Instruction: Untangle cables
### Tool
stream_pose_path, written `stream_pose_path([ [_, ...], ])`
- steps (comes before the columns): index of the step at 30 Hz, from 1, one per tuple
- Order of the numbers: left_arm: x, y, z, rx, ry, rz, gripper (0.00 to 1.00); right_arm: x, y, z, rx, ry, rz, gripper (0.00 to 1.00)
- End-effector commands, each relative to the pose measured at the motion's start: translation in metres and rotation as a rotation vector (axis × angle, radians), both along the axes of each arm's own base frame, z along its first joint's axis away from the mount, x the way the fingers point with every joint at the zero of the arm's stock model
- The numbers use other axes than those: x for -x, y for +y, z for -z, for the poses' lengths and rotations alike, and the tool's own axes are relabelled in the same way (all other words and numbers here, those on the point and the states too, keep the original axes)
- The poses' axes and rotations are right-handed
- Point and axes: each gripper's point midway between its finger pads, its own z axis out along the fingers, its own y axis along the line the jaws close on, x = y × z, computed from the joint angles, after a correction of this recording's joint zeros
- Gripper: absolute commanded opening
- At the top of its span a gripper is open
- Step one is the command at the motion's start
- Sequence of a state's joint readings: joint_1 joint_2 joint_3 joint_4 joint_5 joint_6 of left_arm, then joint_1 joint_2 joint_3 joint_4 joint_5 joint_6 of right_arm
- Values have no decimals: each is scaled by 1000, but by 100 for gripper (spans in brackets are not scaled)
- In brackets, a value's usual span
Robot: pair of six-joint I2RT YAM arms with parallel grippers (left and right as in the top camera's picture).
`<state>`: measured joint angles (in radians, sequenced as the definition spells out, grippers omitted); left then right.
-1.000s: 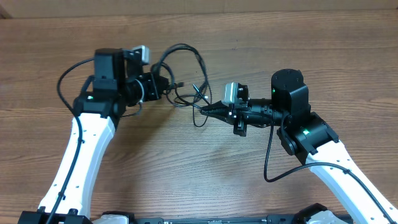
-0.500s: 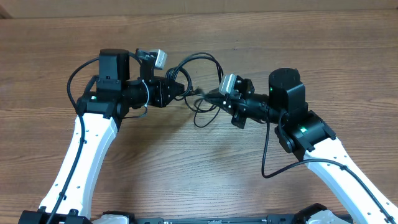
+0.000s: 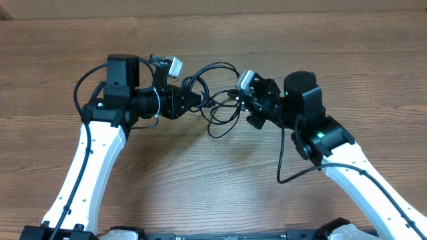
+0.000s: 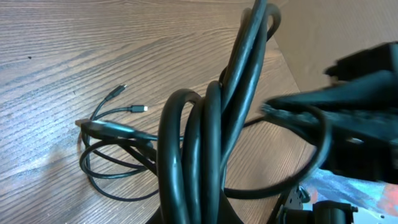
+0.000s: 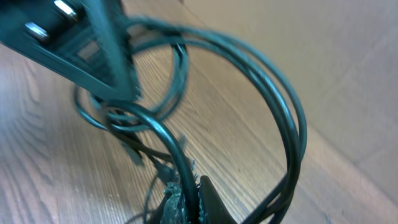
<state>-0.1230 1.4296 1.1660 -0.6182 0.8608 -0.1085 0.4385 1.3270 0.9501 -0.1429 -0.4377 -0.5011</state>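
- Overhead: the cables (image 3: 217,100) hang above mid-worktop (image 3: 333,47), bunched between the two arms.
- Left arm (image 3: 93,153) comes in from the left and right arm (image 3: 347,160) from the right, so the tips face each other, near but apart.
- Left jaws are clenched on the left side of the cables. Right jaws are clenched on the right side.
- One loop arches up over the gap between the jaws, and another hangs below it towards the near edge.
- A thicker black wire curls off each arm. Those are rig wiring, not part of the knot.
- Left wrist: several strands rise together from the bottom centre, where the left jaws pinch them, and bend over at the top of the frame.
- Thinner strands hang in loops above the worktop at left. Two small plug ends (image 4: 140,109) point away from the bundle.
- The right arm's end shows blurred on the right side, with one strand running across to it.
- Right wrist: heavy blur. One strand runs down into the right jaws at bottom centre, gripped tight.
- Two strands sweep in a wide arc up the right side and over the top, and small loops cross at left above the wood.
- The dark bar at top left is probably the left arm's end. It's too smeared to be sure.
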Motion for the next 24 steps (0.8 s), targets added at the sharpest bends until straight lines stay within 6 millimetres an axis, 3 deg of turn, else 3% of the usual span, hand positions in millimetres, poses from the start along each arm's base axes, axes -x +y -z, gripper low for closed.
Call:
stream_pose_path([
  [1, 5, -5, -23, 34, -73, 52, 4, -12, -2, 8, 22, 12, 37, 4],
  [7, 6, -6, -24, 42, -73, 59, 4, -18, -3, 25, 48, 45, 53, 4],
  [16, 10, -10, -28, 66, -85, 92, 4, -32, -21, 35, 116, 43, 181, 4],
  [18, 10, -10, -28, 66, -85, 92, 4, -34, -26, 38, 122, 59, 218, 14],
  [20, 10, -10, -28, 66, -86, 92, 4, -35, -30, 40, 122, 76, 252, 37],
  [21, 10, -10, -28, 66, -85, 92, 4, -36, -31, 41, 119, 83, 261, 61],
  [22, 10, -10, -28, 66, -86, 92, 4, -36, -31, 41, 113, 92, 266, 98],
  [24, 10, -10, -28, 66, -86, 92, 4, -35, -30, 41, 99, 105, 267, 100],
])
